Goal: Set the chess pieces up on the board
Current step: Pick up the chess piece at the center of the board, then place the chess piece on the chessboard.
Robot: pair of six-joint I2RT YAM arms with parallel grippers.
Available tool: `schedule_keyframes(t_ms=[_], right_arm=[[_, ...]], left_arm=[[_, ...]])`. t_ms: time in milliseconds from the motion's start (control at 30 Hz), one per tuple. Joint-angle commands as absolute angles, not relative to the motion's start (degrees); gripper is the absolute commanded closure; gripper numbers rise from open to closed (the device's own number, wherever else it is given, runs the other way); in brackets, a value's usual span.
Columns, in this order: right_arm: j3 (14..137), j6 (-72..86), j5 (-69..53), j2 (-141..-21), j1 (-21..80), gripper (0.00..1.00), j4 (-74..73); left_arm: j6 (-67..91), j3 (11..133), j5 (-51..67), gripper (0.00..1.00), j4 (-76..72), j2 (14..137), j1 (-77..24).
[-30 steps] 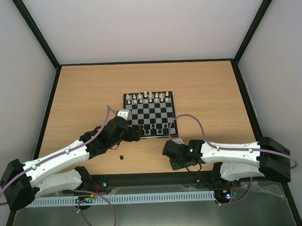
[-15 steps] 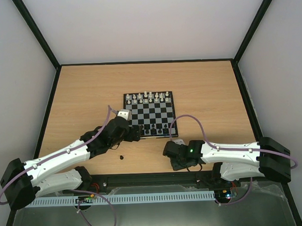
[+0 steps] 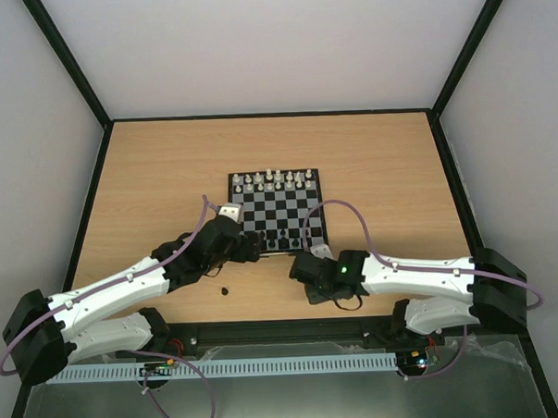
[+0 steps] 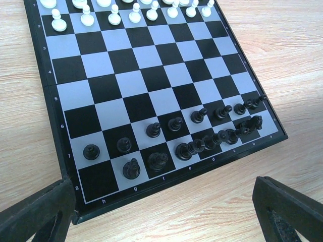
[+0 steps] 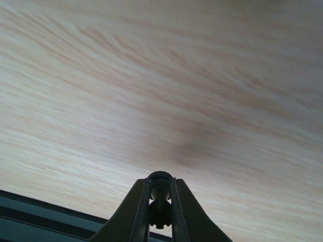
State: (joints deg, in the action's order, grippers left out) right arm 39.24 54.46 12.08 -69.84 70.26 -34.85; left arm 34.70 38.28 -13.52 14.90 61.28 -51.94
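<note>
Writing cannot be read from the top view: the board (image 3: 277,212) lies mid-table (image 3: 148,178), with black chess pieces (image 3: 280,239) on its near rows and a loose black piece (image 3: 225,290) off it, near the left gripper (image 3: 248,249). Left wrist: digits run down the board's left edge and letters h to a along its near edge; the fingers (image 4: 40,214) are spread wide. Right wrist: the right gripper (image 5: 160,184) is clamped on a notch-headed black piece (image 5: 160,209), base showing.

Board (image 4: 141,75): square, black and pale grey checks, thin dark border, flat on the table (image 3: 379,168). Black pawns (image 4: 153,130) stand upright along its second near row. Larger black pieces (image 4: 157,161) crowd the edge row. Loose black piece (image 3: 225,290) lies off-board, near the board's near-left corner. Small black piece (image 5: 160,191) sits pinched in the right gripper (image 5: 160,182).
</note>
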Motion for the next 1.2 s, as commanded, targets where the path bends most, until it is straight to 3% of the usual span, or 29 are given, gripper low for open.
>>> schedule_keyframes(t_ms=[0, 467, 1167], right_arm=[[45.46, 49.24, 16.49, -73.33, 66.90, 0.91, -36.70], [53.43, 31.57, 12.02, -79.56, 47.16, 0.94, -32.94], [57.62, 24.35, 6.68, -90.57, 38.87, 0.96, -27.87]], left_arm=[[34.72, 38.48, -14.50, 0.01, 15.97, 60.74, -51.89], [35.63, 37.94, -16.51, 0.01, 18.04, 58.53, -51.93], [36.11, 38.00, -17.79, 0.01, 19.48, 58.38, -51.51]])
